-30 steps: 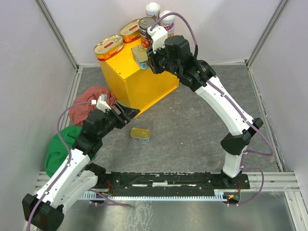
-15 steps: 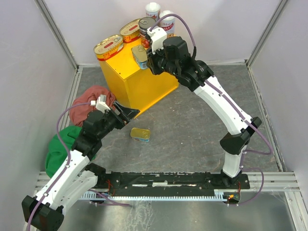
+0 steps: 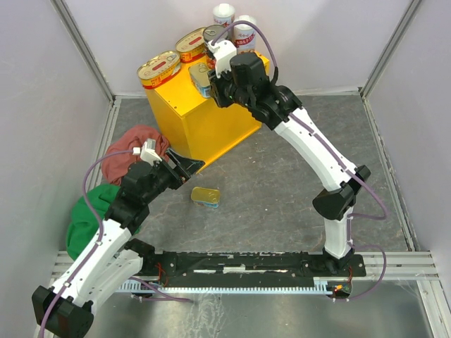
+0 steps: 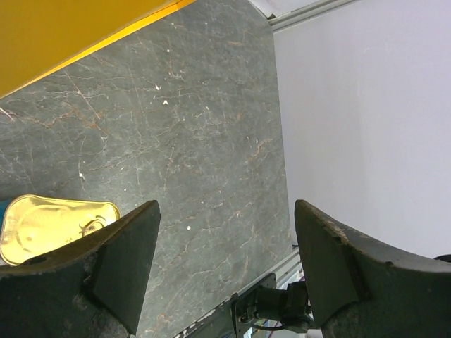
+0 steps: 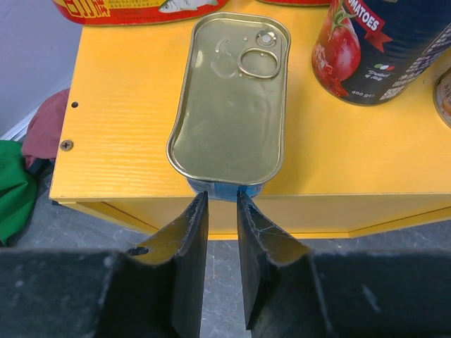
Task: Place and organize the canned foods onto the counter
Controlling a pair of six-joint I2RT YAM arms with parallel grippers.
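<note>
Our right gripper (image 5: 222, 201) sits at the front edge of the yellow box (image 5: 120, 141). Its fingers are drawn almost together and grasp nothing. They stand just before the near end of the rectangular tin (image 5: 229, 98). We cannot tell whether they touch it.

That tin lies flat on the box top, its short end right at the front edge and perhaps slightly over it. We judge it needs seating farther in. A slow, straight push along its length would do that. We should keep the fingers centred on the short end so the tin does not swing, and stop well short of the tomato can (image 5: 380, 49) at the right edge and the oval tin (image 3: 158, 68) by the back-left corner.

The two white-topped cans (image 3: 223, 14) stand at the far corner. Our left gripper (image 4: 225, 218) hangs wide open and empty over the floor (image 4: 211, 141), near the second rectangular tin (image 3: 205, 196), which lies in front of the box.
</note>
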